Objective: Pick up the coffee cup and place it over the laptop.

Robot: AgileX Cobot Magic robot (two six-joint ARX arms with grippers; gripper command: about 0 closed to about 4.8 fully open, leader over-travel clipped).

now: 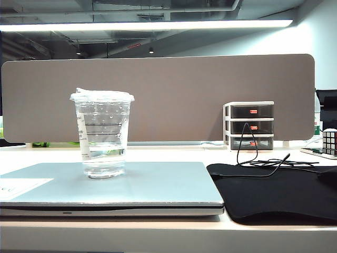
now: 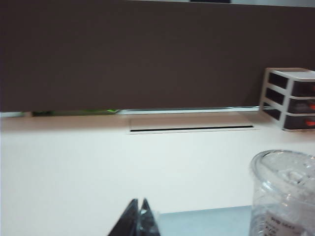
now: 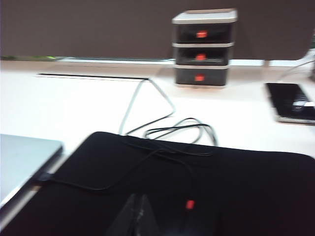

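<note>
The clear plastic coffee cup (image 1: 102,134) with a flat lid stands upright on the closed silver laptop (image 1: 152,187), toward its left half. No arm shows in the exterior view. In the left wrist view the cup (image 2: 285,191) is off to one side of my left gripper (image 2: 139,202), which is nearly shut, pulled back from the cup above the laptop's edge (image 2: 202,221). My right gripper (image 3: 139,197) is shut with nothing in it and hovers over the black cloth mat (image 3: 206,187); a corner of the laptop (image 3: 24,157) lies beside the mat.
A black cable (image 1: 263,163) lies looped on the black mat (image 1: 279,195) right of the laptop. A small drawer unit (image 1: 249,125) stands at the back against the grey partition (image 1: 158,95). A Rubik's cube (image 1: 329,141) and a dark flat phone (image 3: 293,101) sit at the far right.
</note>
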